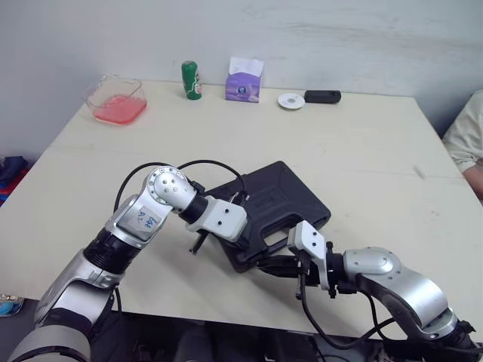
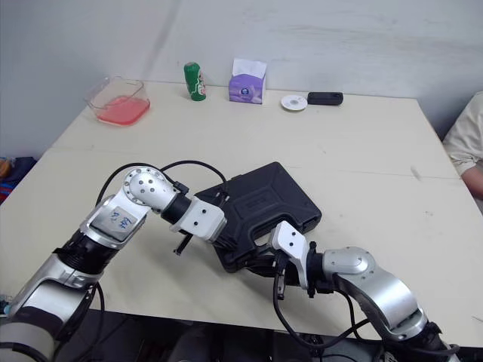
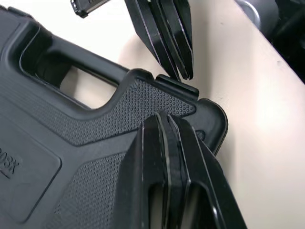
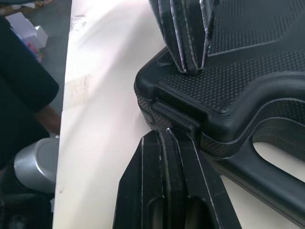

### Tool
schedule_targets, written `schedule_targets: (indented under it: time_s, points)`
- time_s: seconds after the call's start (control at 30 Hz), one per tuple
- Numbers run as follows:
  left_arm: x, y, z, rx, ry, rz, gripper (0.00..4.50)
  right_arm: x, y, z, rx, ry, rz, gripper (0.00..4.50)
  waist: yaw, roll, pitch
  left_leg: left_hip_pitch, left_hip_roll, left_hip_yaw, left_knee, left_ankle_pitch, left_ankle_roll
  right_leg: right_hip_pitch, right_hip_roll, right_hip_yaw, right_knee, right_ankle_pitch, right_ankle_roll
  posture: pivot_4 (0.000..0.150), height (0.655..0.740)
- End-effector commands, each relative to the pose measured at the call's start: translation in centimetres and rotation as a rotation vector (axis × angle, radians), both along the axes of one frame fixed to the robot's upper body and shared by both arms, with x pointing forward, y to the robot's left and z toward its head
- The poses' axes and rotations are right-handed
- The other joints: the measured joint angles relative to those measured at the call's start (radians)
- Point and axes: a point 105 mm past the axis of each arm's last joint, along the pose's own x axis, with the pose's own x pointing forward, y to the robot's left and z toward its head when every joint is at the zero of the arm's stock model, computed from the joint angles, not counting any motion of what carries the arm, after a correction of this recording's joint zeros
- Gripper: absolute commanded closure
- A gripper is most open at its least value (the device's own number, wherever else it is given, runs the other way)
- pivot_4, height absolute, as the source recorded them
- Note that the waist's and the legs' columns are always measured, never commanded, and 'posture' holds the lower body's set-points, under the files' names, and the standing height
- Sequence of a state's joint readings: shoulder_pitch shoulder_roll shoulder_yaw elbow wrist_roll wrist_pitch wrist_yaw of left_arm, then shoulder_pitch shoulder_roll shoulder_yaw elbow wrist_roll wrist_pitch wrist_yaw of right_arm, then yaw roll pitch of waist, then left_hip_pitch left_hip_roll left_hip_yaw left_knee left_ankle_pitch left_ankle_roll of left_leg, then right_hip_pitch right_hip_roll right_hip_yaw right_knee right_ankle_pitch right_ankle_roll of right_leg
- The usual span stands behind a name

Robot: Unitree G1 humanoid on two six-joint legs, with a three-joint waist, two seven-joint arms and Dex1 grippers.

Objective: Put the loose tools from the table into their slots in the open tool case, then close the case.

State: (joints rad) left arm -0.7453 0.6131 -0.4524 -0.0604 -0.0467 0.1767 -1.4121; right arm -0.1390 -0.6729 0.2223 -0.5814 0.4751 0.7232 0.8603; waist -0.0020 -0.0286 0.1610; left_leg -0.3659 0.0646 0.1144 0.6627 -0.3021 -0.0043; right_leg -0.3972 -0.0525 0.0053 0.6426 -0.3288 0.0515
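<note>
Task is looking almost done: the tool case [image 1: 281, 197] is lying with its lid down near the front edge of the table [image 1: 362, 143], so stowing is probably finished and only securing the latch [image 4: 175, 116] at the near corner seems left. The left gripper [image 3: 164, 119], fingers pressed together on nothing, is bearing on the textured lid by that corner, while the right gripper [image 4: 172, 132], also pressed together and empty, is touching its tip to the latch. The head views are giving the case's place and both arms meeting there; the wrist views are showing the contact, though I cannot tell if the latch is seated.
</note>
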Motion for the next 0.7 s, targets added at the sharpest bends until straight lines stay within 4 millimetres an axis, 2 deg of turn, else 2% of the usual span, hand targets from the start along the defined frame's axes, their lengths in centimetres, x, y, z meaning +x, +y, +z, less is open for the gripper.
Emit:
schedule_targets:
  time_s: [0.03,0.07,0.1,0.13,0.17,0.27,0.3,0.4,0.43,0.53,0.57,0.63,0.7]
  points:
    - [0.6,1.0,-1.2,-0.016,0.118,0.126,4.47,0.2,-1.2,2.9,0.03,-0.107,-0.015,4.5,0.001,0.0,0.0,0.0,-0.001,0.0,0.0,0.0,0.0,0.0,-0.001,0.0,0.0,0.001,0.001,0.15,0.7244]
    - [0.6,1.1,-0.6,-0.053,0.129,0.141,4.47,0.1,-1.5,3.4,0.037,-0.104,-0.022,4.5,-0.001,0.0,0.001,-0.002,-0.001,0.0,0.0,0.0,0.0,-0.001,-0.001,-0.001,-0.001,0.001,0.002,0.15,0.7244]
    - [0.4,1.8,1.1,-0.146,0.2,0.191,4.47,0.0,-2.7,4.5,0.036,-0.115,-0.025,4.5,-0.002,-0.001,0.001,-0.002,-0.001,0.0,0.0,0.0,0.001,-0.001,-0.002,-0.001,-0.001,0.003,0.005,0.15,0.7244]
    - [0.2,2.3,2.3,-0.205,0.251,0.221,3.85,-0.2,-3.5,5.2,0.034,-0.124,-0.024,3.85,-0.004,0.0,0.004,-0.003,-0.002,0.0,0.0,0.0,0.002,-0.001,-0.002,-0.001,-0.002,0.005,0.01,0.15,0.7244]
    - [-0.2,3.1,3.6,-0.273,0.303,0.25,3.57,-0.3,-4.6,6.1,0.022,-0.133,-0.024,3.55,-0.007,0.0,0.008,-0.004,-0.002,0.0,0.0,-0.001,0.002,-0.002,-0.002,-0.001,-0.002,0.009,0.017,0.15,0.7244]
    - [-1.6,7.2,6.9,-0.428,0.4,0.398,2.23,0.4,-8.8,9.3,-0.01,-0.186,-0.112,2.14,-0.026,-0.004,0.017,-0.011,-0.001,0.0,-0.001,-0.001,0.001,-0.012,-0.002,-0.001,0.001,0.01,0.018,0.15,0.7244]
    - [-2.2,8.5,7.6,-0.456,0.422,0.449,1.72,0.6,-10.1,10.2,-0.024,-0.203,-0.138,1.51,-0.029,-0.004,0.018,-0.012,0.0,-0.001,-0.002,-0.001,0.001,-0.014,-0.002,-0.002,0.002,0.009,0.017,0.15,0.7244]
    - [-3.5,10.7,8.4,-0.487,0.432,0.547,0.45,0.7,-12.2,11.2,-0.057,-0.214,-0.177,0.1,-0.028,-0.004,0.019,-0.01,0.0,-0.001,-0.007,0.001,-0.002,-0.014,-0.001,-0.002,0.001,0.006,0.016,0.15,0.7244]
    - [-3.8,10.9,8.4,-0.49,0.43,0.563,0.04,0.7,-12.5,11.3,-0.061,-0.211,-0.181,0.0,-0.027,-0.004,0.019,-0.008,-0.001,-0.001,-0.011,0.001,-0.004,-0.014,-0.001,-0.002,0.0,0.004,0.016,0.15,0.7244]
    - [-5.4,17.1,8.2,-0.485,0.383,0.835,0.04,1.7,-16.5,12.3,-0.128,-0.238,-0.292,0.0,-0.03,-0.002,0.024,-0.008,-0.002,0.0,-0.014,0.002,-0.006,-0.015,-0.001,-0.002,-0.001,0.003,0.016,0.15,0.7244]
    - [-5.8,18.4,8.3,-0.485,0.365,0.891,0.04,1.9,-17.4,12.5,-0.14,-0.244,-0.313,0.0,-0.032,-0.003,0.026,-0.008,-0.002,0.001,-0.014,0.002,-0.006,-0.016,-0.001,-0.001,-0.001,0.002,0.016,0.15,0.7244]
    - [-6.6,20.0,9.4,-0.538,0.388,0.969,0.04,2.3,-18.5,12.9,-0.157,-0.262,-0.34,0.0,-0.032,-0.007,0.029,-0.008,-0.001,0.002,-0.013,0.002,-0.006,-0.016,-0.002,-0.001,-0.001,0.002,0.015,0.15,0.7244]
    - [-6.4,21.4,11.0,-0.629,0.322,1.032,0.04,3.2,-19.6,13.3,-0.175,-0.303,-0.384,0.0,-0.03,-0.006,0.029,-0.008,-0.001,0.002,-0.014,0.001,-0.006,-0.016,-0.002,-0.002,-0.002,0.002,0.014,0.15,0.7244]
